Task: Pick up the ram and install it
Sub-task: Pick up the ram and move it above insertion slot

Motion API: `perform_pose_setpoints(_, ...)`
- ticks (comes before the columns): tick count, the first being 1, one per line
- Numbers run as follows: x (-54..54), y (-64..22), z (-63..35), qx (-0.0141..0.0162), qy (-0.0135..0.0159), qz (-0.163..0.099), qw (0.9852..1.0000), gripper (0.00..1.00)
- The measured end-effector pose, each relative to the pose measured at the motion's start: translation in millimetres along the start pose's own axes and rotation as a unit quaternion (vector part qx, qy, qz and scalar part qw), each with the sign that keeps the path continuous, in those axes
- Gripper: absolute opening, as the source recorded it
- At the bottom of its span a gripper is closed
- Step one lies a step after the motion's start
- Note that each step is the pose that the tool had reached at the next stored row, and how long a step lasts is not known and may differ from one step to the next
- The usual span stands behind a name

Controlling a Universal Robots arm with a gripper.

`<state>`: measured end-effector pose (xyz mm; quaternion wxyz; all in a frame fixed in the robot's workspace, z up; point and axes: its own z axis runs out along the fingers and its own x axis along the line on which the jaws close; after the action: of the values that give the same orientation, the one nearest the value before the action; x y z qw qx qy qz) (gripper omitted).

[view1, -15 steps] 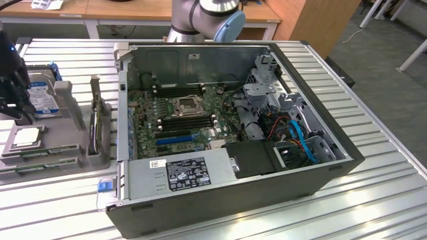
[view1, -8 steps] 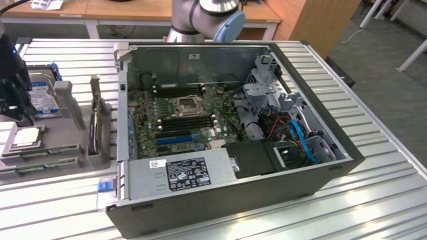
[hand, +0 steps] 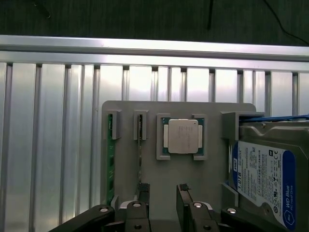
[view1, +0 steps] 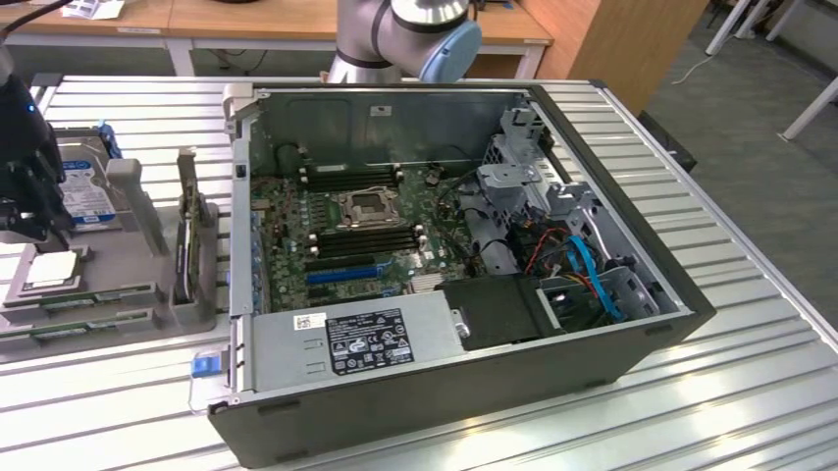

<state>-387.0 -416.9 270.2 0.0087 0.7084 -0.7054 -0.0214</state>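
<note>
The ram (hand: 110, 164) is a thin green stick standing on edge in a slot of the grey holder tray (hand: 212, 169). A second thin stick (hand: 140, 154) stands in the slot beside it. In the exterior view both sticks (view1: 81, 296) lie along the tray's near end, at that view's left. My gripper (hand: 163, 198) hangs over the tray, open, with nothing between its fingers. One black fingertip (hand: 142, 192) lines up with the second stick. In the exterior view the gripper (view1: 29, 228) is the dark shape above the tray's far-left part.
On the tray sit a silver CPU (hand: 183, 136) and a blue-labelled hard drive (hand: 263, 179), with a dark expansion card (view1: 194, 235) upright at its edge. The open computer case (view1: 629, 353) stands to the exterior view's right, its motherboard memory slots (view1: 367, 240) exposed. The table is ribbed aluminium.
</note>
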Motion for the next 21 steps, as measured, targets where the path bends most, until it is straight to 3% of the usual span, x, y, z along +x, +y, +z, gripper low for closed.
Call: perform_pose_setpoints(21,0.4,-0.8,19.9,0.0000,0.0000,0.000,1.0000,0.36)
